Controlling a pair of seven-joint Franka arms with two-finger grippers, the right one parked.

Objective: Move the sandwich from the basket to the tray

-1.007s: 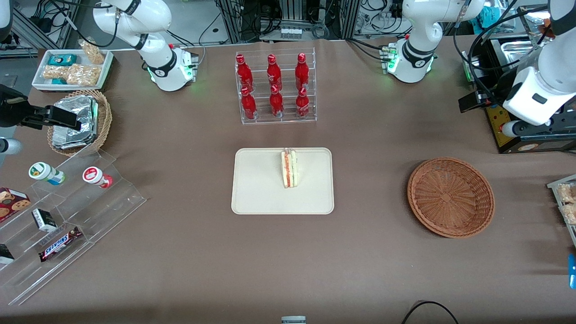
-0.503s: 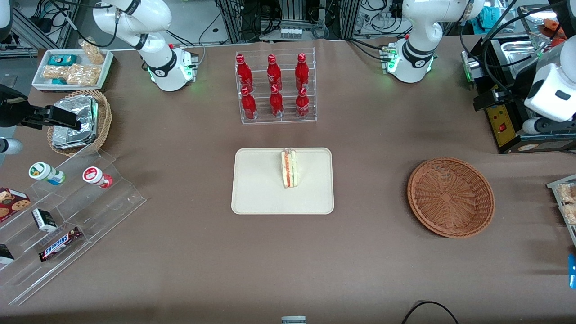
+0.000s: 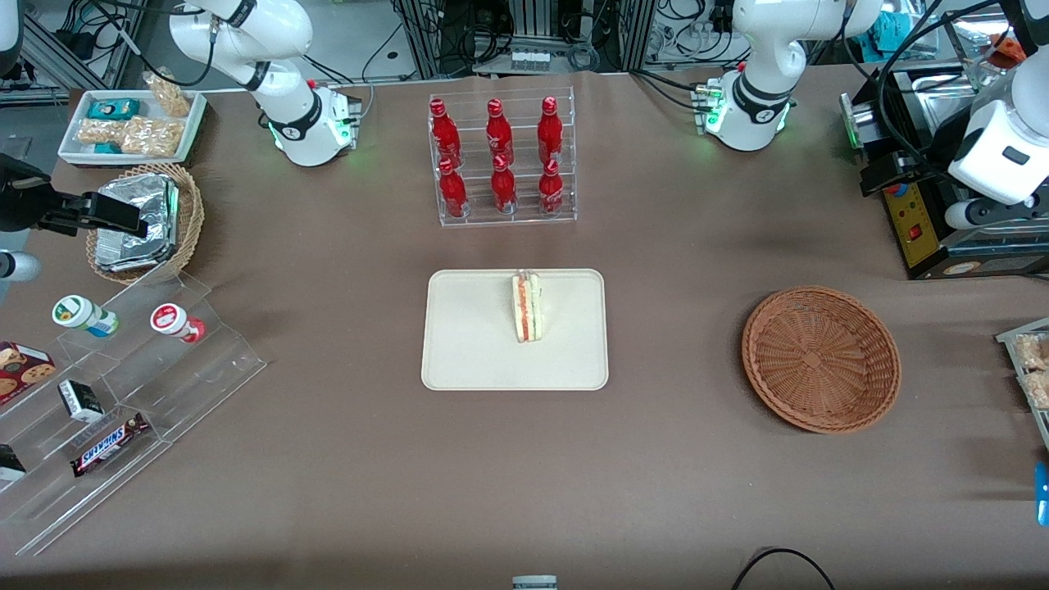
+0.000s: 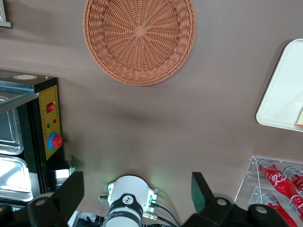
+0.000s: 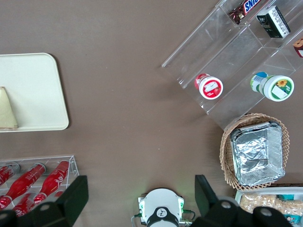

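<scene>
We read the counter (image 3: pixel 328 459) from the parked arm's end toward the working arm's. The sandwich (image 3: pixel 526 306) stands on edge on the cream tray (image 3: pixel 467 344), at about one o'clock from the tray's centre, so we judge the placement done. The wicker basket (image 3: pixel 821 358) lies empty, well apart from the tray. At one o'clock of the basket our gripper (image 4: pixel 137 191) hangs high, its fingers (image 4: pixel 72 189) spread wide and holding nothing, presumably clear of the goods. Its body is cut off at the frame edge.
</scene>
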